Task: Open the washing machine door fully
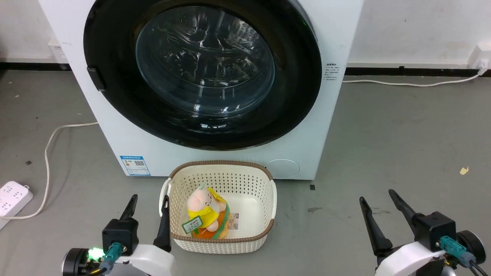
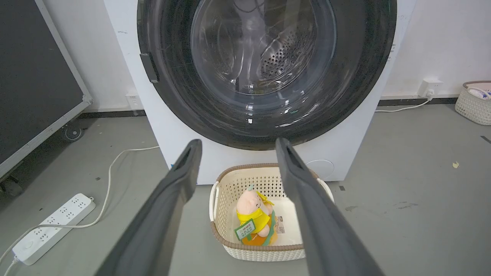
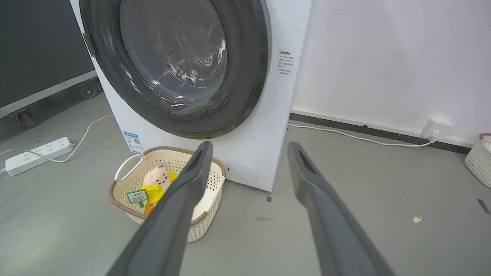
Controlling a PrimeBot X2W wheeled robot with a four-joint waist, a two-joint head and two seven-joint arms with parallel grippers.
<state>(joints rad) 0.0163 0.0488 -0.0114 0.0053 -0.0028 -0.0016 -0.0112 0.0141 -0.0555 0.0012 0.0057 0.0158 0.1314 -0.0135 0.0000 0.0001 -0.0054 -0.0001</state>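
The washing machine door (image 1: pixel 115 96) is a big round glossy black ring with a clear bulging glass centre, shut flat against the white machine (image 1: pixel 330 115). A small dark handle tab (image 1: pixel 96 78) sits on its left rim. The same door (image 2: pixel 172 88) fills the top of the left wrist view, and it (image 3: pixel 249 76) shows at the upper left of the right wrist view. My left gripper (image 1: pixel 149 202) is open low at the left, well short of the door. My right gripper (image 1: pixel 378 196) is open at the lower right, over bare floor. Neither holds anything.
A cream basket (image 1: pixel 268 199) with a pink and yellow plush toy (image 1: pixel 205 212) stands on the floor right before the machine. A white power strip (image 1: pixel 11 197) and its cable (image 1: pixel 48 153) lie at the left. Another cable (image 1: pixel 406 83) runs along the right wall.
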